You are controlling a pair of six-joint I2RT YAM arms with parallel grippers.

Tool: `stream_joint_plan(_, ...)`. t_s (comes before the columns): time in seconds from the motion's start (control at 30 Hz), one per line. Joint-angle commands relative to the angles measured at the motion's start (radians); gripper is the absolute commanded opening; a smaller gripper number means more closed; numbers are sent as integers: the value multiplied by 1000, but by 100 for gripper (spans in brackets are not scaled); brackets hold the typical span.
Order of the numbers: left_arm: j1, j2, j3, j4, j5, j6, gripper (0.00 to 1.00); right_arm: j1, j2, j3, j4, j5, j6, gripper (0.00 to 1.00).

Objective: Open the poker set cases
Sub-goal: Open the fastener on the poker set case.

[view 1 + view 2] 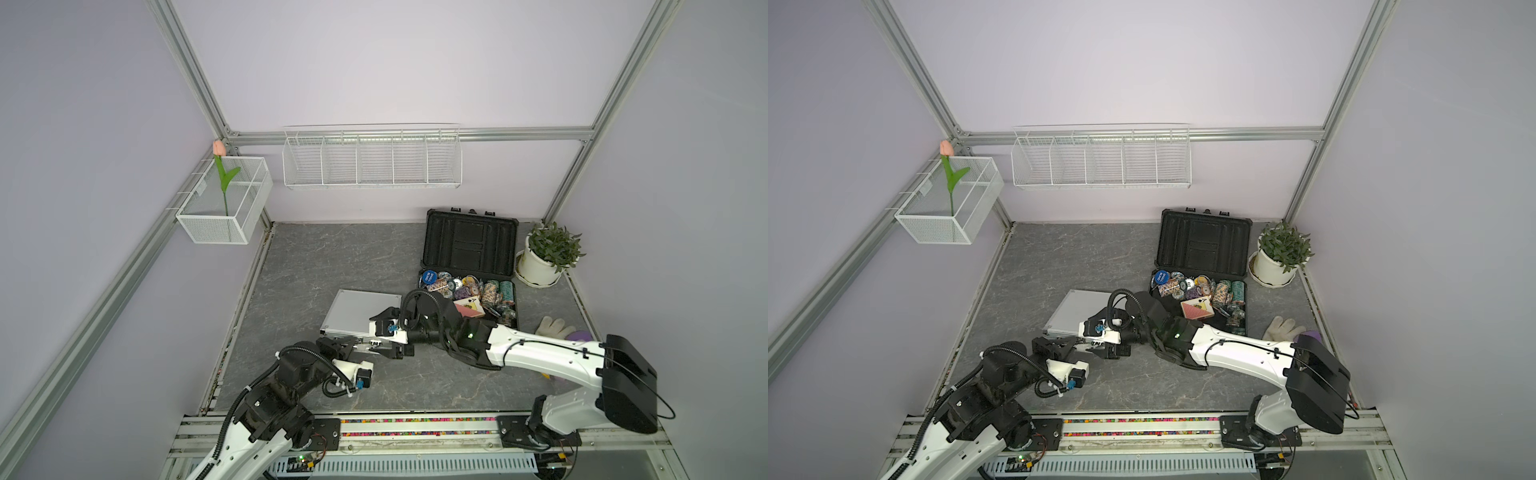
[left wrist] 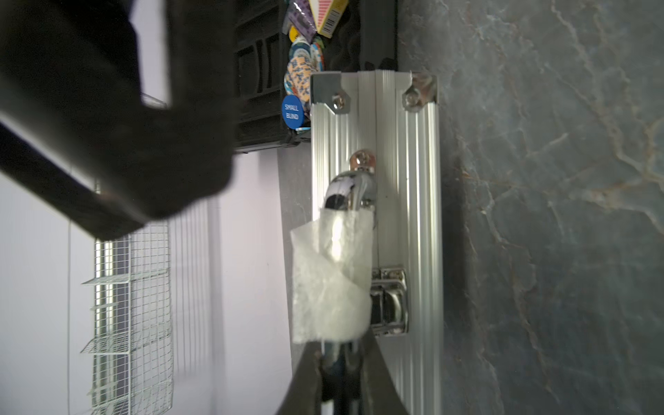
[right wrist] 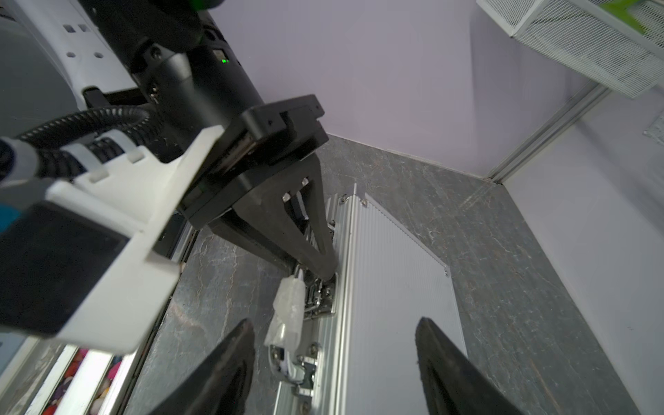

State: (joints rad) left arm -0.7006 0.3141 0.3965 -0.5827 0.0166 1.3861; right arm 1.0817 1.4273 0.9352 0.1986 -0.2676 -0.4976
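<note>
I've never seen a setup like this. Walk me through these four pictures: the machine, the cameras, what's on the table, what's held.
The machine is two robot arms, the left arm and the right arm, fixed to a rail along one edge of the table. Two pictures come from two overhead cameras and look nearly alike. The other two come from a camera on each arm's wrist, looking past its gripper. On the table: a black case, open, with poker chips and a pack of cards inside; a silver case, lid down, its front edge lifted; a potted plant; a glove. The left gripper is shut on the silver case's handle, which is wrapped in white foam. The right gripper is open and holds nothing.
</note>
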Motion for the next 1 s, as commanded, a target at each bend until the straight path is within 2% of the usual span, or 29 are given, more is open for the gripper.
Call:
stream_joint_plan(0.0, -5, 38, 92, -101, 27, 59, 0, -2, -40, -39, 67, 29, -18, 73)
stream_joint_plan(0.4, -6, 177, 158, -151, 113, -134, 0, 6, -124, -172, 170, 44, 83, 72)
stream_joint_plan(0.97, -6, 244, 168, -173, 159, -233, 0, 48, -118, -178, 156, 31, 98, 71)
